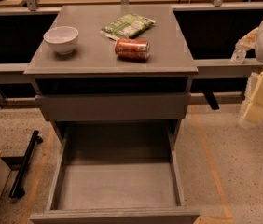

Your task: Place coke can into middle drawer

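Left to right on the tabletop (89,62): white bowl (61,38), green snack bag (128,26), then the coke can (132,49) on its side. I'd judge it light, stiff, slick and likely to roll, so best taken across its middle. No lettering reads. The middle drawer (117,185) stands open below. Far right hangs the gripper (258,99), well apart; it is open.

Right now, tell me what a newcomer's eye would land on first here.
The red-orange coke can lies on its side near the middle of the grey cabinet top, with a green snack bag just behind it and a white bowl to the left. Below, the middle drawer is pulled wide open toward the camera. The gripper hangs at the right edge, apart from the cabinet.
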Robot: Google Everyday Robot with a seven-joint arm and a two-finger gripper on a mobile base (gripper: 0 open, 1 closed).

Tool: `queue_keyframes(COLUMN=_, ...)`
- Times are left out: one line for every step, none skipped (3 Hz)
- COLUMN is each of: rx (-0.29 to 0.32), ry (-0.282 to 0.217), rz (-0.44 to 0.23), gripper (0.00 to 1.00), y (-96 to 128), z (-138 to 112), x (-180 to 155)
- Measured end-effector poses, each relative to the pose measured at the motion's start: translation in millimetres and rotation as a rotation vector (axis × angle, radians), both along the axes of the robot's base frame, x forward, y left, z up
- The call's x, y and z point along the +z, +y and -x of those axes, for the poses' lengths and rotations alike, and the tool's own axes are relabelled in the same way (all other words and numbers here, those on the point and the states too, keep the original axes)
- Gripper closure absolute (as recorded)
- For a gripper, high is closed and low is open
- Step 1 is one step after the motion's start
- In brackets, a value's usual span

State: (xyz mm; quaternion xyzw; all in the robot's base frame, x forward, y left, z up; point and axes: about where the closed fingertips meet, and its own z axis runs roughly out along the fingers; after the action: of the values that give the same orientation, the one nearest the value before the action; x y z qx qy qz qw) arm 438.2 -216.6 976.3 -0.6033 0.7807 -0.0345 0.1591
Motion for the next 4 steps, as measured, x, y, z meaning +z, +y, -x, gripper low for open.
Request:
queue_keyframes(rx=0.000, ry=0.000, rz=0.000, gripper=0.00, y=0, z=0, x=0)
queue_keyframes(rx=0.027, ry=-0.017, rz=-0.074, gripper=0.00, y=25, z=-20, x=-8)
queue_keyframes(rx=0.026, ry=-0.025, rz=-0.206, gripper=0.00, y=56, z=-55, x=-24)
queue_keyframes(rx=0.012, ry=-0.074, rz=-0.311, gripper=0.00, y=86, z=-109, x=-33)
